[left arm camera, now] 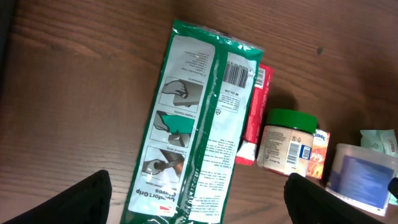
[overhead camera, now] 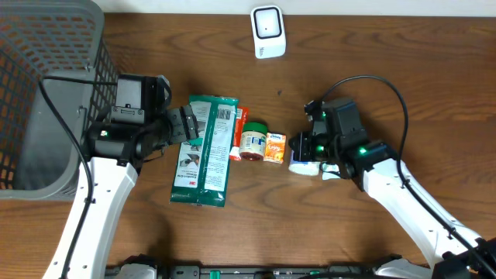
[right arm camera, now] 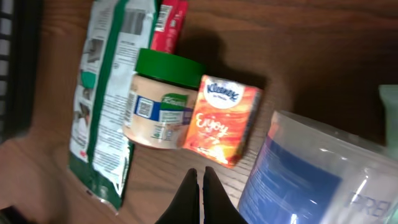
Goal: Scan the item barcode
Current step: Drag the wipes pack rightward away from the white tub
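**Overhead view.** A flat green-and-white plastic pack (overhead camera: 205, 151) lies lengthwise on the brown wooden table (overhead camera: 387, 46), printed side up. It heads a row of goods. To its right come a thin red carton (overhead camera: 239, 132), partly tucked under the pack's edge, then a cream jar with a green lid (overhead camera: 253, 144) on its side, a small orange tissue pack (overhead camera: 274, 146) and a blue-and-white plastic tub (overhead camera: 304, 164). A white box-shaped scanner (overhead camera: 268, 31) stands at the far edge of the table, well apart from the row. A grey mesh basket (overhead camera: 46, 93) fills the left corner.

**Left claw.** The left gripper (overhead camera: 188, 124) reaches in from the basket side and sits over the upper left edge of the green-and-white pack. Its fingers are spread wide. In the left wrist view the two dark fingertips (left arm camera: 87, 199) show at the bottom corners, and the pack's near end lies between them. Whether either finger touches the pack cannot be told. The pack's barcode (left arm camera: 236, 76) faces up near its far end, beside the red carton.

**Right claw.** The right gripper (right arm camera: 200, 186) has its fingers pressed together and grips nothing. It points towards the orange tissue pack, with the tub just beside it on the right of the right wrist view. The green-and-white pack lies beyond the jar, apart from this claw.
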Available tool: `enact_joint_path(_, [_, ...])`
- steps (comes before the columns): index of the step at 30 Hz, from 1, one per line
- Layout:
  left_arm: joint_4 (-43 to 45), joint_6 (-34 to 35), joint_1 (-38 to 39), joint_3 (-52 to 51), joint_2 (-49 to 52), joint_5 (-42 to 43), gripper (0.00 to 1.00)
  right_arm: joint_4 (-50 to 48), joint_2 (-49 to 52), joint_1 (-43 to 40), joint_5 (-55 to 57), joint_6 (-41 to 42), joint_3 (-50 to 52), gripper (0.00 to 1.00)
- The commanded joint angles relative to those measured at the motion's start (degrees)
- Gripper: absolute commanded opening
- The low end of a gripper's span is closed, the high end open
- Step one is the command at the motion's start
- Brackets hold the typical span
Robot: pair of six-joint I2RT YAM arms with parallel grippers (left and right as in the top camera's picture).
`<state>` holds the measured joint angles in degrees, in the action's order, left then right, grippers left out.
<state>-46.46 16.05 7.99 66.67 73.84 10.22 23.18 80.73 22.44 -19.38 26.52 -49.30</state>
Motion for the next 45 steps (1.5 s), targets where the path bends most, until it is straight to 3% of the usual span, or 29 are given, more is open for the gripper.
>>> enact_joint_path(1, [-0.1, -0.6, 0.1, 0.7, 0.1, 0.1, 0.85, 1.3, 0.9, 0.8, 3.8, -0.9, -0.5, 0.01])
enact_joint_path(10, [-0.1, -0.6, 0.1, 0.7, 0.1, 0.1, 0.85, 7.3, 1.6, 0.5, 6.4, -2.4, -0.5, 0.01])
enact_joint_path(22, [-0.1, -0.6, 0.1, 0.7, 0.1, 0.1, 0.85, 16.9, 0.2, 0.5, 18.3, -2.4, -0.5, 0.01])
enact_joint_path(35, [-0.1, -0.6, 0.1, 0.7, 0.1, 0.1, 0.85, 16.9, -1.3, -1.2, 20.6, -6.5, -4.0, 0.03])
enact_joint_path(41, [-0.1, -0.6, 0.1, 0.7, 0.1, 0.1, 0.85, 18.4, -1.9, -1.5, 15.9, -10.0, -7.4, 0.14])
enact_joint_path(43, [-0.1, -0.6, 0.1, 0.7, 0.1, 0.1, 0.85, 20.2, -2.3, -1.5, 15.2, -10.7, -9.4, 0.25])
enact_joint_path(45, [-0.1, -0.6, 0.1, 0.7, 0.1, 0.1, 0.85, 22.7, -2.6, -1.5, 15.2, -11.5, -11.8, 0.44])
